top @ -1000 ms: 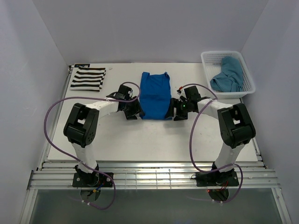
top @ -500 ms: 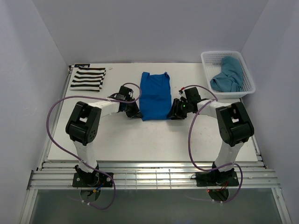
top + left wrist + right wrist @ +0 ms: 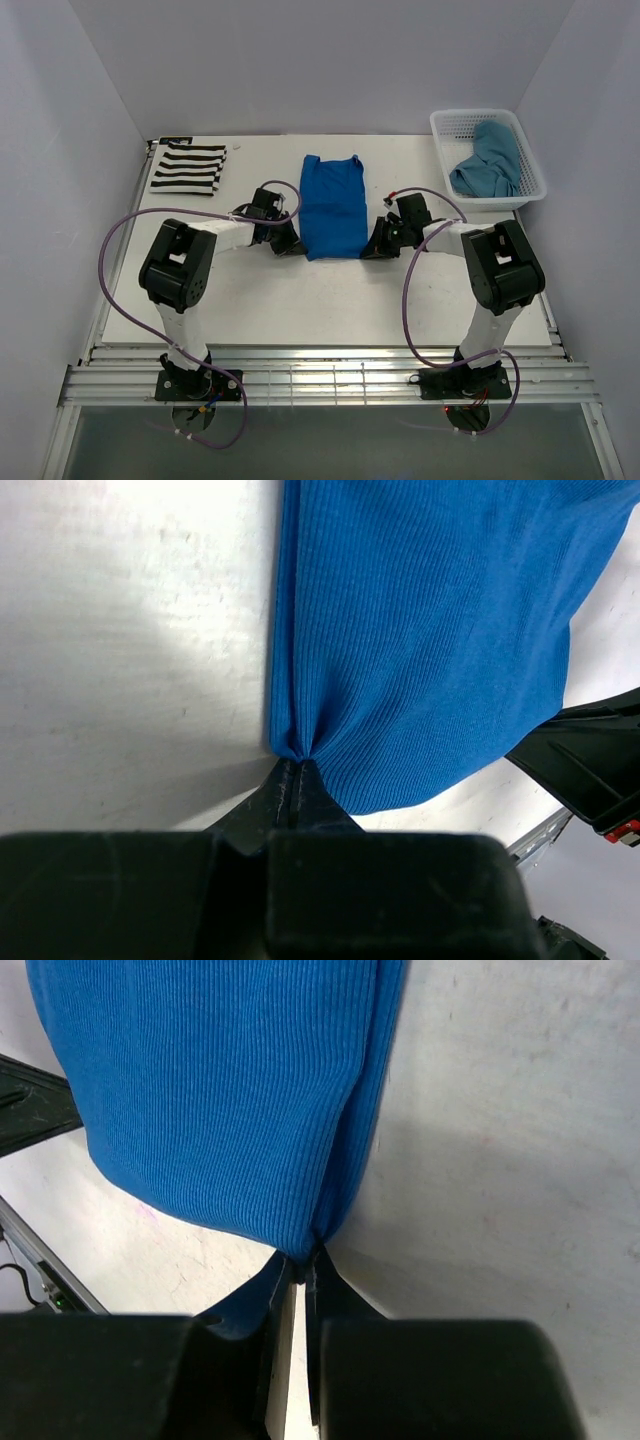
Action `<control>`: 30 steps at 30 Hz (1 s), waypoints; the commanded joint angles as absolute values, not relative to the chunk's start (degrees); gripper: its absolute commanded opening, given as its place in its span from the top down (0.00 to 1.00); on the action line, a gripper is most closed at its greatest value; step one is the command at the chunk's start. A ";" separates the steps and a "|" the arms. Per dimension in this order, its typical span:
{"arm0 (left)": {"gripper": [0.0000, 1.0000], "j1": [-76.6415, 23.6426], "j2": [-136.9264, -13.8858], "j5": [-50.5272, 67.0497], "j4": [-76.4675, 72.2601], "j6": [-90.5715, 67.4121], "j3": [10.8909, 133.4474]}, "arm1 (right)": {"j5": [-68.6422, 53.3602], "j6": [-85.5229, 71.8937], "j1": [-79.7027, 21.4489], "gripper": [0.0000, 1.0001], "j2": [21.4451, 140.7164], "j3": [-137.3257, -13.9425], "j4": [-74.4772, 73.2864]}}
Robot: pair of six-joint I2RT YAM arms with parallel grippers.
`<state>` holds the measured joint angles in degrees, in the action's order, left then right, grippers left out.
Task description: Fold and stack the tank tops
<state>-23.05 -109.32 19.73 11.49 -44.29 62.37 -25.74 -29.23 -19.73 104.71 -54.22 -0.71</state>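
A royal blue tank top (image 3: 334, 205) lies flat in the middle of the table, spread out. My left gripper (image 3: 294, 243) is shut on its near left corner, where the ribbed cloth (image 3: 420, 640) bunches at the fingertips (image 3: 293, 764). My right gripper (image 3: 372, 247) is shut on the near right corner, with the blue cloth (image 3: 210, 1090) pinched between the tips (image 3: 312, 1256). A folded black-and-white striped tank top (image 3: 188, 166) rests at the far left of the table. The teal-blue tank top (image 3: 488, 160) lies crumpled in the basket.
A white mesh basket (image 3: 528, 160) stands at the far right corner of the table (image 3: 300, 300). Purple cables (image 3: 110, 240) loop beside each arm. White walls enclose the table on three sides.
Both grippers have lowered slightly at the blue top's near corners and closed on the cloth. The near hem now bunches at each pinch.
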 commanded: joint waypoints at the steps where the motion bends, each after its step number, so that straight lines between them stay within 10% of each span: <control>1: 1.00 -23.29 -106.00 17.66 14.68 -43.59 59.07 | -25.75 -26.37 -19.86 0.92 101.96 -49.85 -0.70; 16: 1.00 -23.55 -85.45 27.33 19.33 -47.81 47.73 | -31.46 -25.84 -20.57 0.92 79.99 -35.77 -3.77; 30: 1.00 -23.47 -83.05 28.83 28.30 -48.96 59.84 | -30.67 -27.42 -20.04 0.92 70.75 -46.75 -11.34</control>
<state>-23.53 -83.70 28.32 25.91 -48.99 55.35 -30.17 -27.03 -20.38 70.02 -41.56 -10.68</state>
